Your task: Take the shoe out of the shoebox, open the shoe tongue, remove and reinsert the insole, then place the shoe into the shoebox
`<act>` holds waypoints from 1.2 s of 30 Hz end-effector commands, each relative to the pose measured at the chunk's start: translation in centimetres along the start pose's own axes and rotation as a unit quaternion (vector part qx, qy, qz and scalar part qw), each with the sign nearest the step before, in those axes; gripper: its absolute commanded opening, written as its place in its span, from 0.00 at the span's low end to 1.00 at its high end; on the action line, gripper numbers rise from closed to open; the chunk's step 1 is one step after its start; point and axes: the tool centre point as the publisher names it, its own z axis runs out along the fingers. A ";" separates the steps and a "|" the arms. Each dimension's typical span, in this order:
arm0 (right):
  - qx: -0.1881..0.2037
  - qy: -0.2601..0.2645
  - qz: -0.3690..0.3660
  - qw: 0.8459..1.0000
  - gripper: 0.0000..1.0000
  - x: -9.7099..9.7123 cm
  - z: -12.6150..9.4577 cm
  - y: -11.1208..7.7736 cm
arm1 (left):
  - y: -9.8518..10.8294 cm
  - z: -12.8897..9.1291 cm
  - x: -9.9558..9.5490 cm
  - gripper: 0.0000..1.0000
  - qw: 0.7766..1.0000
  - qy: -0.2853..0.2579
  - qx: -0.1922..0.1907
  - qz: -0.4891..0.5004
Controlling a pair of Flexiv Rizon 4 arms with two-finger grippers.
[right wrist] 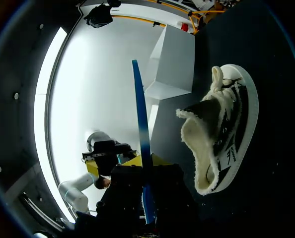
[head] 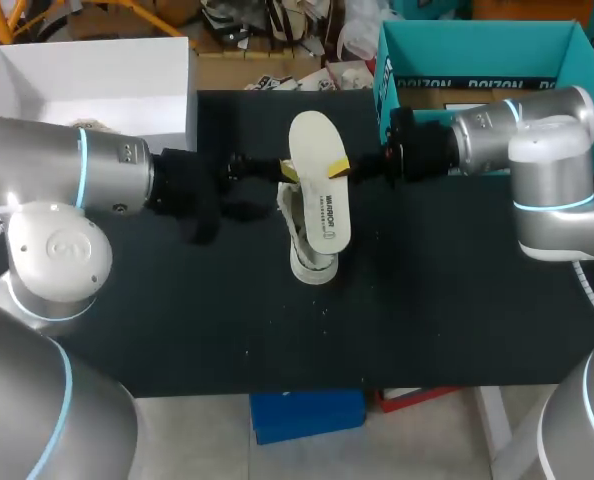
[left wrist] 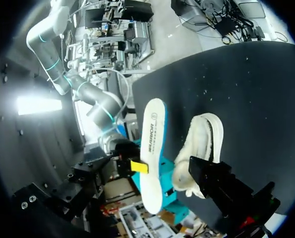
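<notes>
Right end effector (head: 342,167) is pinching one long edge of the insole (head: 320,190), holding it up over the shoe (head: 307,250). The shoe sits mid-worktop (head: 457,300), well apart from every edge and from the white shoebox (head: 87,70) at the far-left corner. Left end effector (head: 285,172) is just beside the insole's opposite edge, possibly touching; it's open.

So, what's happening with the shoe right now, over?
Right gripper shut on insole, out of the shoe. Left gripper beside shoe, open. Nothing blocking.
</notes>
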 end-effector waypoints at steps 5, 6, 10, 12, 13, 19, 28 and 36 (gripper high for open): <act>0.001 0.000 0.001 1.000 0.00 -0.1 0.1 0.1 | 0.7 1.5 0.4 1.00 0.997 -0.063 -0.006 -0.036; 0.001 0.000 0.001 1.000 0.00 -0.1 0.1 0.1 | 0.7 1.5 0.4 1.00 0.997 -0.063 -0.006 -0.036; 0.001 0.000 0.001 1.000 0.00 -0.1 0.1 0.1 | 0.7 1.5 0.4 1.00 0.997 -0.063 -0.006 -0.036; 0.001 0.000 0.001 1.000 0.00 -0.1 0.1 0.1 | 0.7 1.5 0.4 1.00 0.997 -0.063 -0.006 -0.036; 0.001 0.000 0.001 1.000 0.00 -0.1 0.1 0.1 | 0.7 1.5 0.4 1.00 0.997 -0.063 -0.006 -0.036; 0.001 0.000 0.001 1.000 0.00 -0.1 0.1 0.1 | 1.2 2.2 1.2 1.00 0.993 -0.117 -0.031 -0.009; 0.001 0.000 0.001 1.000 0.00 -0.1 0.1 0.1 | 2.3 4.0 1.6 1.00 0.990 -0.137 -0.045 0.003; 0.001 0.000 0.001 1.000 0.00 -0.1 0.1 0.1 | 4.1 5.7 1.9 0.47 0.991 -0.129 -0.046 0.006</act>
